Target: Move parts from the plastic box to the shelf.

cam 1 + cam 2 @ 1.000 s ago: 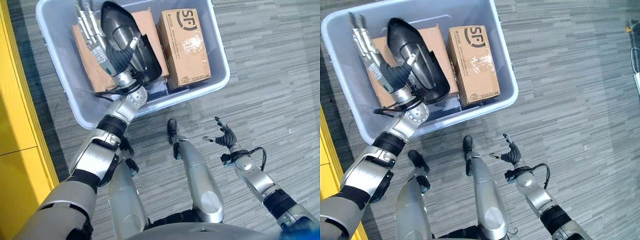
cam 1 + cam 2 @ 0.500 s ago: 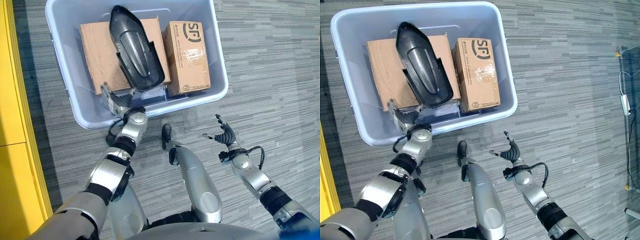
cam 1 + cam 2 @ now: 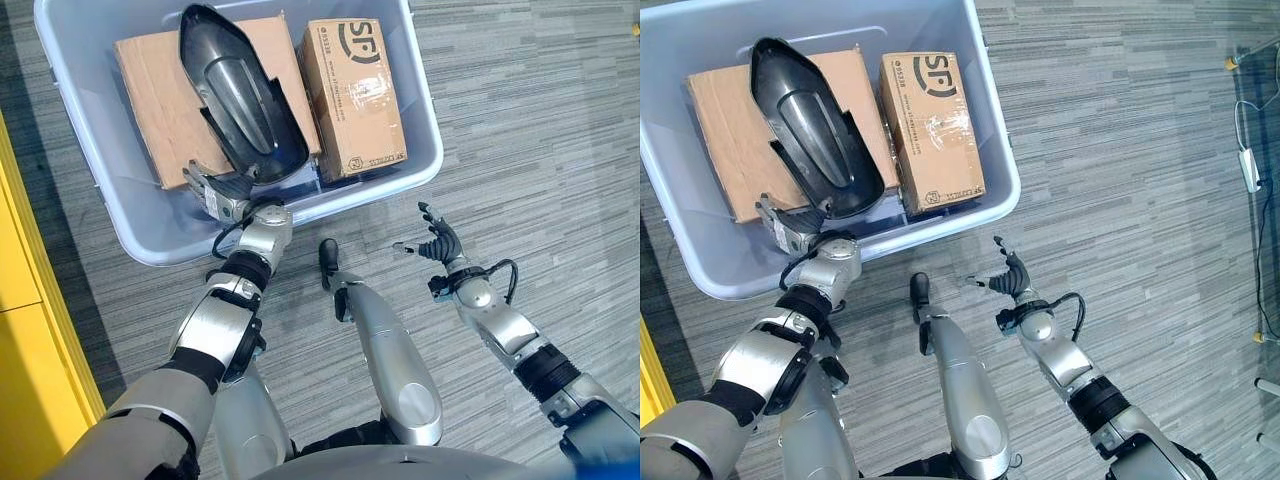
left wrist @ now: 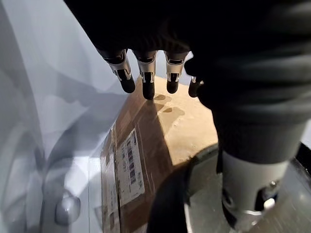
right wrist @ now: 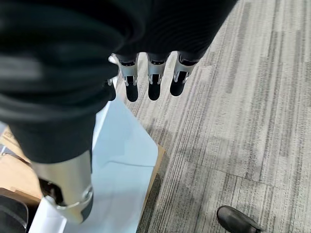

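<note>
Plastic box point(image 3: 420, 150) on the floor point(image 3: 540, 120)
Inside: moulded part point(image 3: 240, 100) atop left carton point(image 3: 150, 100); second carton point(image 3: 352, 92) to its right.

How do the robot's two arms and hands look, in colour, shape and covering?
Both arms are silver-grey rounded shells with black bands at the joints. The left hand and right hand have a dark ribbed cover around the base of the thumb. Their fingers are silver with dark tips, set in a row, with the thumb apart. A thin black cable loops beside the right wrist.
</note>
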